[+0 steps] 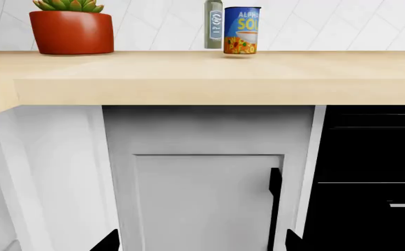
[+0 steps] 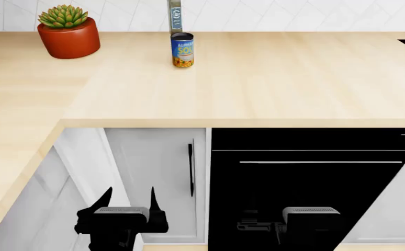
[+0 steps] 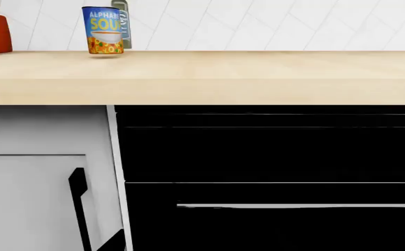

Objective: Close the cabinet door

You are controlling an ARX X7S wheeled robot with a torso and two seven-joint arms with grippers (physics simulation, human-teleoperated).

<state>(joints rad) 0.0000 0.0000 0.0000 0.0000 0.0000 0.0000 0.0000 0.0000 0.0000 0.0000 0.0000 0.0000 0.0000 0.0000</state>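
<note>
The white cabinet door (image 2: 157, 178) sits under the counter, left of the oven, with a black vertical handle (image 2: 190, 170) on its right edge. From here it looks about level with its frame, and I cannot tell if a gap is left. My left gripper (image 2: 129, 201) is open just in front of the door's lower part. In the left wrist view the door (image 1: 202, 198) and its handle (image 1: 275, 209) fill the space above my left gripper (image 1: 201, 246). My right gripper (image 3: 202, 246) faces the oven. One finger (image 3: 113, 241) sits far to the side, so it reads as open; the other is lost against black.
A black oven (image 2: 314, 183) with a silver bar handle (image 2: 321, 162) stands right of the door. On the L-shaped wooden counter (image 2: 258, 78) are a red plant pot (image 2: 68, 35), a soup can (image 2: 182, 50) and a bottle (image 2: 175, 15). A white corner panel (image 2: 83, 167) angles in at the left.
</note>
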